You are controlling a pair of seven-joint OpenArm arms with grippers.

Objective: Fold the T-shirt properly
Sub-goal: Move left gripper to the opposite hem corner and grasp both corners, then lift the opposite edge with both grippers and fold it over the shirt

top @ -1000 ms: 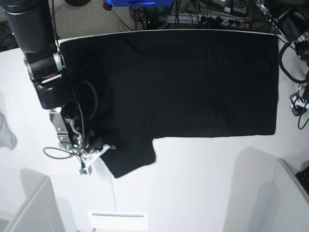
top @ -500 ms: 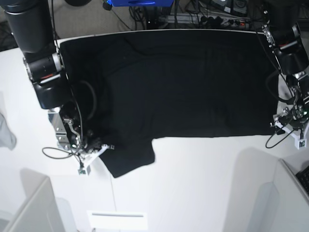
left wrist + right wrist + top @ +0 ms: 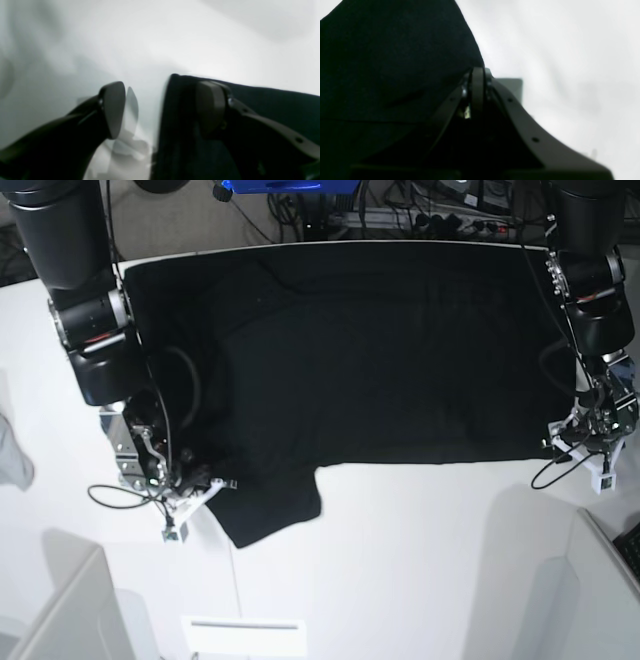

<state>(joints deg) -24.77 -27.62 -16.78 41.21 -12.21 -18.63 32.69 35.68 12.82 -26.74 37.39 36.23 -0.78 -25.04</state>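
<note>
The jaws of the left gripper (image 3: pixel 160 107) are standing apart in the left wrist view, one finger (image 3: pixel 113 107) hanging over the white table (image 3: pixel 175 37) and the other over the T-shirt (image 3: pixel 262 112), so that the black cloth's corner edge is lying between them, not pinched.

In the right wrist view, the right gripper (image 3: pixel 476 87) is keeping its jaws pressed shut at the T-shirt's edge; whether cloth is caught between them is hard to tell.

In the base view, the T-shirt is lying spread flat across the far half of the table, one sleeve pointing toward the near edge. The right gripper is sitting at that sleeve's side, the left gripper at the opposite lower corner.
</note>
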